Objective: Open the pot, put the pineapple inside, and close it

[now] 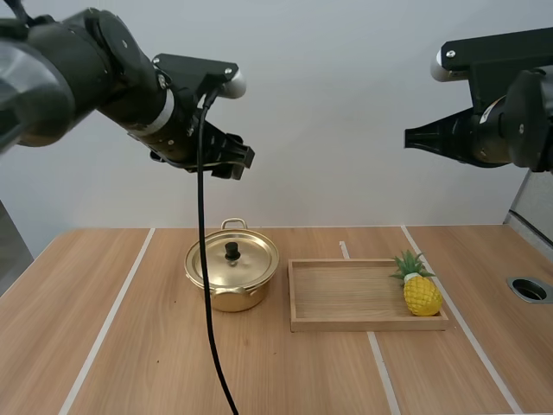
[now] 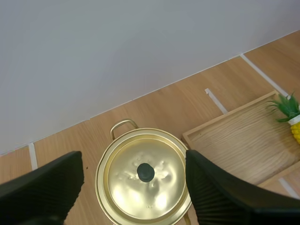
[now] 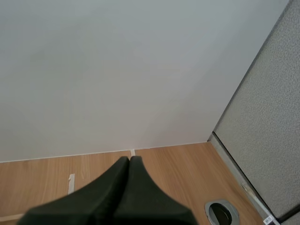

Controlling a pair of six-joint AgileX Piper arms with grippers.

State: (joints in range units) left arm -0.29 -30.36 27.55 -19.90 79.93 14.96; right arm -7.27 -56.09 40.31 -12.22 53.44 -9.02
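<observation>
Left fingers (image 2: 47, 187) hung spread wide, empty, the pot (image 1: 229, 298) centred beneath them, surely to take its lid (image 2: 157, 190); right fingers (image 3: 124, 187) were pressed together, empty.

Glossy gold metal pot (image 1: 232, 277), matt wooden tray (image 1: 367, 322).

Wooden tray (image 1: 346, 294) lay flat on counter (image 1: 130, 346), below and between left gripper (image 1: 235, 164) and right gripper (image 1: 409, 138). White tape lines (image 1: 108, 320) crossed counter. Round grommet hole (image 1: 529, 290) sat in counter below right gripper.
</observation>
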